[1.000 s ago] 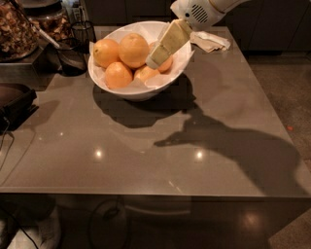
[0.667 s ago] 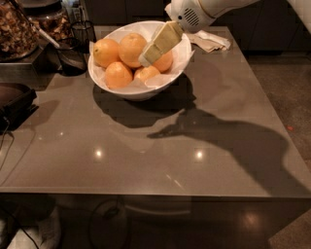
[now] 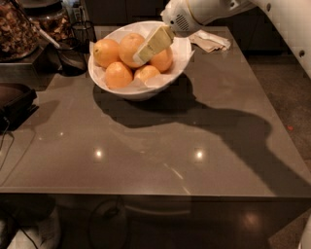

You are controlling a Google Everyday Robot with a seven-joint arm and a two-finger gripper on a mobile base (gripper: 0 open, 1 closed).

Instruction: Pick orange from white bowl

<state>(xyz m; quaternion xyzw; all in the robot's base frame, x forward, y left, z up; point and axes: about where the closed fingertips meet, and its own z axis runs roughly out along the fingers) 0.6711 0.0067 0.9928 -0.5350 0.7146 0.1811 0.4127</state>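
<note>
Glossy grey table — dark speckled floor

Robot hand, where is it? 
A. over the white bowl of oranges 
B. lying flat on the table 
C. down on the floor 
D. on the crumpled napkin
A: the hand hangs over the white bowl, with its tip down among the oranges.

arm: white, from upper right | gripper: top centre, tilted down-left
</note>
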